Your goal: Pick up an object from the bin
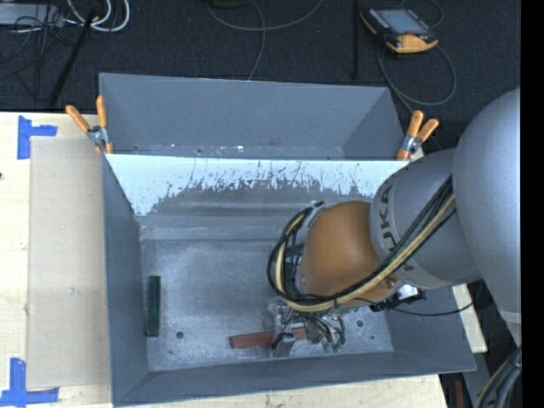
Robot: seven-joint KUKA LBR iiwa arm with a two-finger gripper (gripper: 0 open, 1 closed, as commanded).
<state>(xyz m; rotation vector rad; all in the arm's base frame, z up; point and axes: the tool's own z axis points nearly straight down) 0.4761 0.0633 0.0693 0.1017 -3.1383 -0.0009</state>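
We're down in the bin (pixel 212 270) with the gripper (pixel 299 330) at the right end of the reddish-brown flat stick (pixel 251 341) by the near wall. Can't tell if it's open or clamped on it, so we'd say the grab and the lift are both left to do.

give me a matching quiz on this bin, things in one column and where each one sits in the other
Things: 1 dark green bar; 2 reddish-brown bar; 3 gripper; 4 orange wrist cover
Places: A on the arm, next to the gripper; B alone at the left of the bin floor; C front of the floor, near the middle; D at the reddish-brown bar's right end
Pairs: 1-B; 2-C; 3-D; 4-A
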